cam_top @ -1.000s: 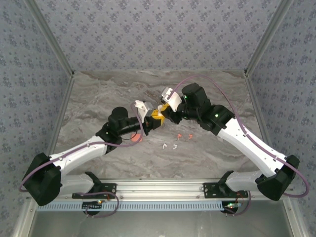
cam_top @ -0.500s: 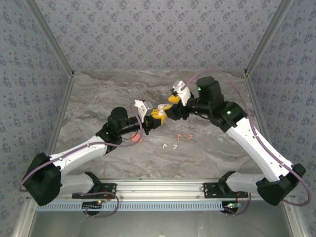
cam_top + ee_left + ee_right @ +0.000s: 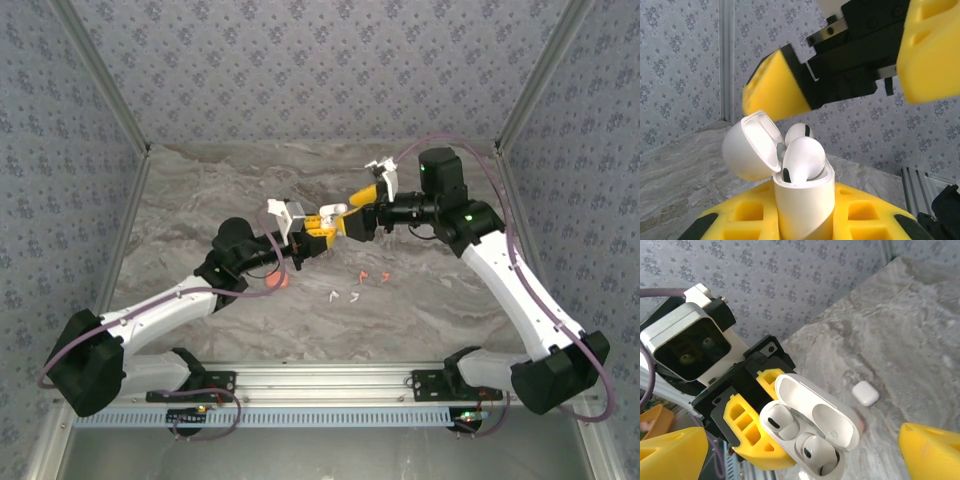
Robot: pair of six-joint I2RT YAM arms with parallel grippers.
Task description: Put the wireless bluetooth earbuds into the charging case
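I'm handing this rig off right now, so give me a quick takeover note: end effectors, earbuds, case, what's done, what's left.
Left end effector: shut on the case, held lid-open above the table.
Right end effector: open and empty, close beside the case.
Done: two seated buds, both white, are in the case.
Left: the lid is not yet shut. Two loose white buds and two orange buds lie on the table, and a closed spare case lies there too.
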